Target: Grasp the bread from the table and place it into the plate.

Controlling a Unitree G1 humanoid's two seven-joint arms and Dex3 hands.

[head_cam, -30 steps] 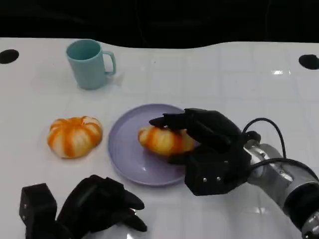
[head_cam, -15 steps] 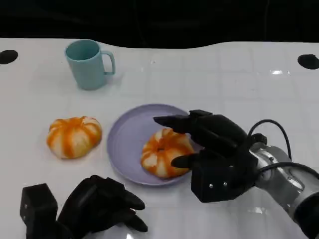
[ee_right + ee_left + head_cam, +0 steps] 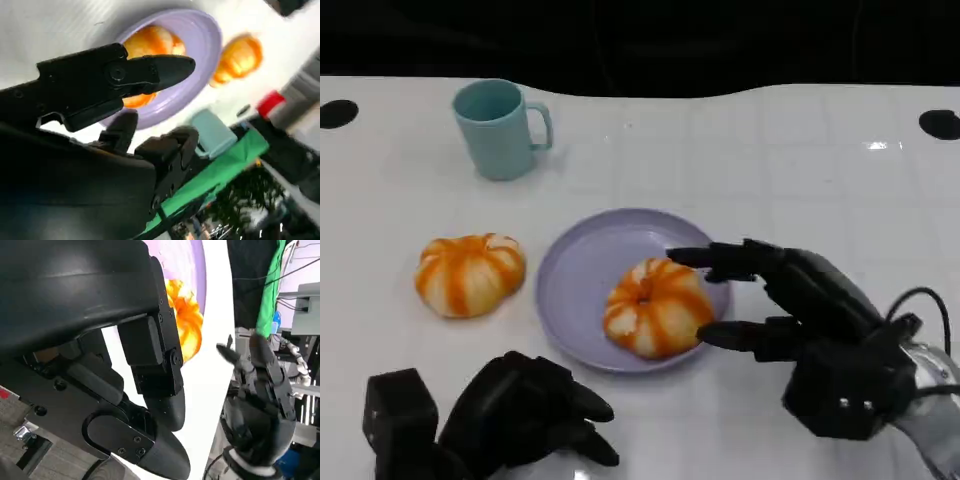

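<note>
Orange bread: I see it lying in the lilac plate, toward the plate's right side.
Right hand: released, fingers spread, tips just beside the bread; I can't tell whether they touch it.
Left hand: partly open, holding nothing, near the table's front edge.
Second bread: on the table, left of the plate.
Mug: teal, upright, far left.

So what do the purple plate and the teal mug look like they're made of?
The plate looks like matte plastic or melamine: flat lilac colour, a soft, dull sheen. The mug seems similar, plastic or matte-glazed ceramic, evenly teal with no sharp highlights. Neither can be settled by look alone.
</note>
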